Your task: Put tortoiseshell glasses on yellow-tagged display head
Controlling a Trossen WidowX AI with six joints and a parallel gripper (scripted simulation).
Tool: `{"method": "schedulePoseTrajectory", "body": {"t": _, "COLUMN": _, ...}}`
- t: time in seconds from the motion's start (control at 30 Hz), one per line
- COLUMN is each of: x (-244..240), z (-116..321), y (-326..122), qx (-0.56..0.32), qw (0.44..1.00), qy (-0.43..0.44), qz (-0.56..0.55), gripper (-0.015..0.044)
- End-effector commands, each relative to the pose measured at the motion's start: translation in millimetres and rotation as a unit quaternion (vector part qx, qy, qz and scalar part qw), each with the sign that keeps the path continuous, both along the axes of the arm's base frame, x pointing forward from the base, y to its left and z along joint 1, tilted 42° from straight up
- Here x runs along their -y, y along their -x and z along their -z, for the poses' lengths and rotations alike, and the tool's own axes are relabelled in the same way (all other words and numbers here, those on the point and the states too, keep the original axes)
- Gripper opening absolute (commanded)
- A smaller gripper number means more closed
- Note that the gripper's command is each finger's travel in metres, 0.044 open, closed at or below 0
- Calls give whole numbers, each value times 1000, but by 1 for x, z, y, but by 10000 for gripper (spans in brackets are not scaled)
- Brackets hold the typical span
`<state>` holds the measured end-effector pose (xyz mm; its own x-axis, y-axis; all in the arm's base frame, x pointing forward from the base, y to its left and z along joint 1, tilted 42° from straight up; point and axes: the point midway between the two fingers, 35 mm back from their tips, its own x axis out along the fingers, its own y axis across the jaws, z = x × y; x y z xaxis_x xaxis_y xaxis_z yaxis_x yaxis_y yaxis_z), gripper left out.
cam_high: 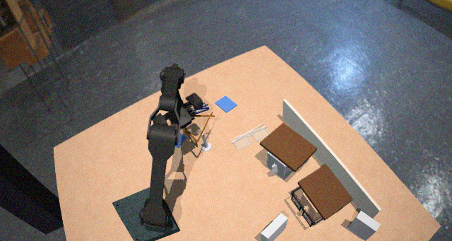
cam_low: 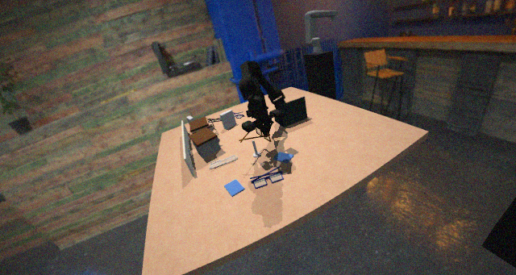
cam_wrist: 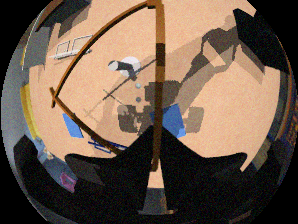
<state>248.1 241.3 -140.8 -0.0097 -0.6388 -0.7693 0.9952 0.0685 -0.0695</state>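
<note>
Top view: arm (cam_high: 159, 163) (cam_low: 250, 81) reaches from a dark base plate (cam_high: 123, 206) across the pale tabletop (cam_high: 116, 156) (cam_low: 339, 154) (cam_wrist: 240, 115). Gripper (cam_high: 188, 116) (cam_low: 264, 132) (cam_wrist: 156, 129) closed down to a narrow gap, pinching the tortoiseshell glasses (cam_high: 205, 126) (cam_low: 254, 138) (cam_wrist: 159, 75). Glasses held above the table, their thin shadow falling apart from them. Wrist view: one long brown bar runs between the fingers; two more bars slant off to the side, forming a triangle with it. Not on a head.

Small pale stand (cam_high: 206, 147) (cam_low: 255, 155) (cam_wrist: 131, 65), post on a round foot, near the held pair as seen from the top. One blue square (cam_high: 181, 141) (cam_low: 285, 157) (cam_wrist: 175, 120) partly hidden by the arm in top view; another blue square (cam_high: 226, 104) (cam_low: 234, 187) (cam_wrist: 72, 125) lies flat near the blue glasses (cam_high: 202, 109) (cam_low: 268, 179) (cam_wrist: 107, 146). Clear glasses (cam_high: 250, 135) (cam_low: 221, 164) (cam_wrist: 72, 47) on the table near the first brown-topped head (cam_high: 287, 147) (cam_low: 204, 136), which shows a bare nose.

Second brown-topped head (cam_high: 325, 191) (cam_low: 198, 123) just beside it, dark glasses (cam_high: 300, 205) at its front. Both stand before a long upright panel (cam_high: 328, 156) (cam_low: 186, 146). Yellow tag: cannot make out on either head.
</note>
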Motion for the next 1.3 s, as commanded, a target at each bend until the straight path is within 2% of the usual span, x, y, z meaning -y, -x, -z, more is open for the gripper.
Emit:
{"method": "schedulePoseTrajectory", "body": {"t": 0.0, "x": 18, "z": 18, "y": 2, "qx": -6, "qw": 1000, "qy": 9, "qz": 0, "gripper": 0}}
{"method": "schedulePoseTrajectory", "body": {"t": 0.2, "x": 34, "z": 34, "y": 3, "qx": -5, "qw": 1000, "qy": 9, "qz": 0, "gripper": 0}}
{"method": "schedulePoseTrajectory", "body": {"t": 1.27, "x": 21, "z": 45, "y": 18, "qx": -6, "qw": 1000, "qy": 8, "qz": 0, "gripper": 0}}
